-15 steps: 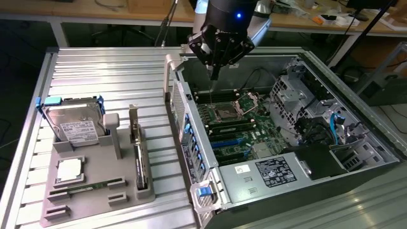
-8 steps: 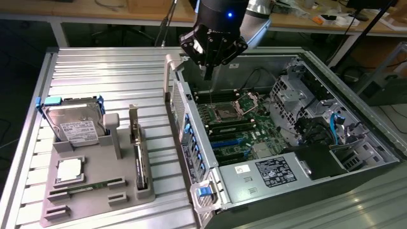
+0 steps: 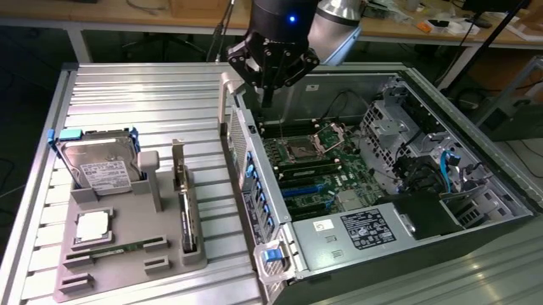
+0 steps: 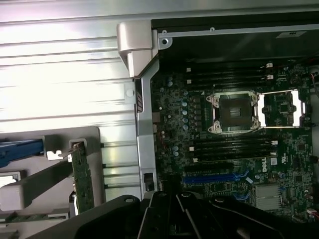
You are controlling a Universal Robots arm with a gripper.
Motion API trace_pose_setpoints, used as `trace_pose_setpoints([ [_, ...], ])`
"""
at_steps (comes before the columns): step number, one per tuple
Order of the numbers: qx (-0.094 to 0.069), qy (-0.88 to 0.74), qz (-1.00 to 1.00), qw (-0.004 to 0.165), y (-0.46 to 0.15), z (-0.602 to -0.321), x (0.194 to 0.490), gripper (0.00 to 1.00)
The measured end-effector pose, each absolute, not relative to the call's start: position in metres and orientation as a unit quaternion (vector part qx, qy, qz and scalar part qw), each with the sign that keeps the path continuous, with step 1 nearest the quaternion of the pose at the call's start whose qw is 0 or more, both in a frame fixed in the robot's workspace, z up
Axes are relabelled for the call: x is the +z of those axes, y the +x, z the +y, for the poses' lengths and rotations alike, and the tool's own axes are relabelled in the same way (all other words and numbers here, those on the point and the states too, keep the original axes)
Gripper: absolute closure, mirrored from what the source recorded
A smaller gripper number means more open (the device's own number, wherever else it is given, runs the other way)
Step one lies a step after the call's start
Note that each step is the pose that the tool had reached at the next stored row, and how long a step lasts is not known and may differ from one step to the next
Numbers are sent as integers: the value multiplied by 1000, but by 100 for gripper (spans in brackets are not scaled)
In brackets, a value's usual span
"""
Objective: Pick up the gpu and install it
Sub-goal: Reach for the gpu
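- You're seeing the gripper (image 3: 267, 96) hanging over the far corner of the open PC case (image 3: 475, 133), on the exterior view's left side of the case. Its fingers are pressing together and pinching nothing.
- The gpu (image 3: 185, 206) is standing on its long edge in the gray holder tray (image 3: 63, 286), on the table (image 3: 152, 95) at the exterior view's left. It is well apart from the gripper.
- In your wrist view, the gpu (image 4: 81, 177) is showing as a green board outside the case wall, with the gripper (image 4: 173, 209) dark in the foreground.
- The tray is also carrying 1 hard drive (image 3: 106, 168) at its far end, plus 1 cpu (image 3: 91, 225) and 1 RAM stick (image 3: 119, 249) nearer.
- The motherboard (image 3: 322, 171) is lying exposed inside the case, and its cpu socket (image 3: 304, 150) is sitting with the frame flipped open.
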State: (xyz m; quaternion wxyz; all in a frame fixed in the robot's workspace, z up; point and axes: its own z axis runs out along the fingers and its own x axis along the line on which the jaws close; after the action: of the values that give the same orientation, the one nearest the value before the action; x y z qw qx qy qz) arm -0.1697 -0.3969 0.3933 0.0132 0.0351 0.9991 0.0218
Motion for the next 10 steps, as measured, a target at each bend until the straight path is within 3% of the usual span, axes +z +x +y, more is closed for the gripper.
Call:
trace_pose_setpoints([
  [10,22,35,999,13,-183,-397,393,89],
])
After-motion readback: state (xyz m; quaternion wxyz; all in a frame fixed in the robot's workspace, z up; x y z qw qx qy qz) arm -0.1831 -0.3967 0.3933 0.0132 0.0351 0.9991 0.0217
